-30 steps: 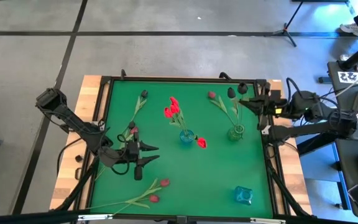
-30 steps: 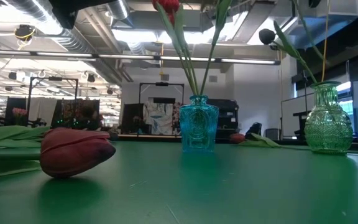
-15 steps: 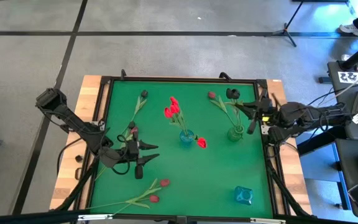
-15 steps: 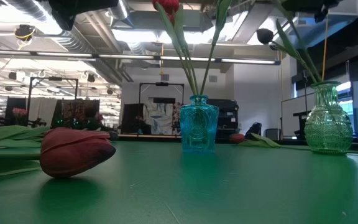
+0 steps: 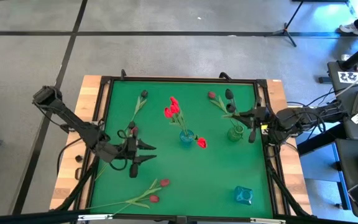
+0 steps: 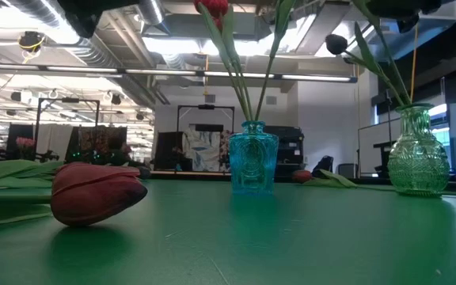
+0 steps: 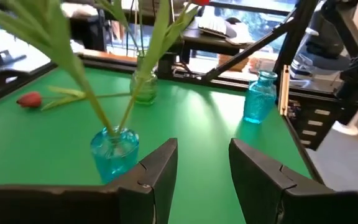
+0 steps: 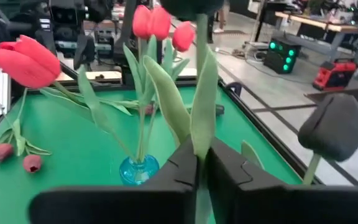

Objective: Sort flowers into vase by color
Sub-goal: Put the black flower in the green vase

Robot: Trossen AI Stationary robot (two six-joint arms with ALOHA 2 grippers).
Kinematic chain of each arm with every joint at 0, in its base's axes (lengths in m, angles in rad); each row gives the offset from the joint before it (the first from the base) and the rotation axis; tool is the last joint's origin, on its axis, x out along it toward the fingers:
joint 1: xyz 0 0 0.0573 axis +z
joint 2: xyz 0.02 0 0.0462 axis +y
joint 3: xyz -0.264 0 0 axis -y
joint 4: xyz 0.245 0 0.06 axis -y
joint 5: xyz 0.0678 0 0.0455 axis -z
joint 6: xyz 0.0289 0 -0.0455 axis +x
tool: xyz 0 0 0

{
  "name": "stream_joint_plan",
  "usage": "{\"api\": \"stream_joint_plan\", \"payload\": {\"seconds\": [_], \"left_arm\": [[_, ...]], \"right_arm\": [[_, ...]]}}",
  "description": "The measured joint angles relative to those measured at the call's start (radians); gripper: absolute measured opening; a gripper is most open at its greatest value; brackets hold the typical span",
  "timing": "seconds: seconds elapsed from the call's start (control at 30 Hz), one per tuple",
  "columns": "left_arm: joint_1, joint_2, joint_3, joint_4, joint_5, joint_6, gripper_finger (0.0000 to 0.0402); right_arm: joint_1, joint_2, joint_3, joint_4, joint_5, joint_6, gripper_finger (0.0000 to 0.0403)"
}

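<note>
While overhead hides it, the wrist shows right tool [image 8: 199,163] pinching a stem [image 8: 199,124]; left tool [image 7: 202,163] gapes.

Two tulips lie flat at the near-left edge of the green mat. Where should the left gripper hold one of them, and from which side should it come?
Probably the thin stem, not the soft red head. The stems lie flat, running left from the heads, so the open left gripper would best come from above with its fingers across the stem, nearer the head, where the two stems lie apart.
</note>
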Motion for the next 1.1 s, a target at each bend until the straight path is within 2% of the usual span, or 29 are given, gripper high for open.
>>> {"api": "stream_joint_plan", "payload": {"seconds": [0.2, 0.4, 0.57, 0.77, 0.87, 0.97, 1.1], "left_arm": [[0.037, -0.166, 0.000, -0.339, 0.016, -0.121, 0.0141], [0.043, -0.164, 0.001, -0.770, 0.042, -0.470, 0.0141], [0.043, -0.125, 0.001, -0.979, 0.089, -0.701, 0.0141], [0.071, -0.117, 0.001, -1.243, 0.130, -0.927, 0.0142], [0.128, -0.112, 0.001, -1.307, 0.148, -0.963, 0.0142], [0.210, -0.097, 0.001, -1.289, 0.147, -0.909, 0.0142], [0.373, -0.068, 0.001, -1.257, 0.109, -0.866, 0.0142]], "right_arm": [[-0.002, 0.000, 0.020, -0.098, 0.033, 0.070, 0.0110], [-0.002, 0.002, 0.140, -0.355, 0.023, 0.212, 0.0170], [-0.002, 0.021, 0.219, -0.459, 0.025, 0.238, 0.0195], [-0.002, 0.044, 0.293, -0.422, 0.040, 0.187, 0.0202], [-0.002, 0.069, 0.298, -0.355, 0.011, 0.151, 0.0202], [-0.002, 0.107, 0.299, -0.285, -0.011, 0.098, 0.0202], [-0.002, 0.160, 0.314, -0.258, -0.012, 0.053, 0.0202]]}}
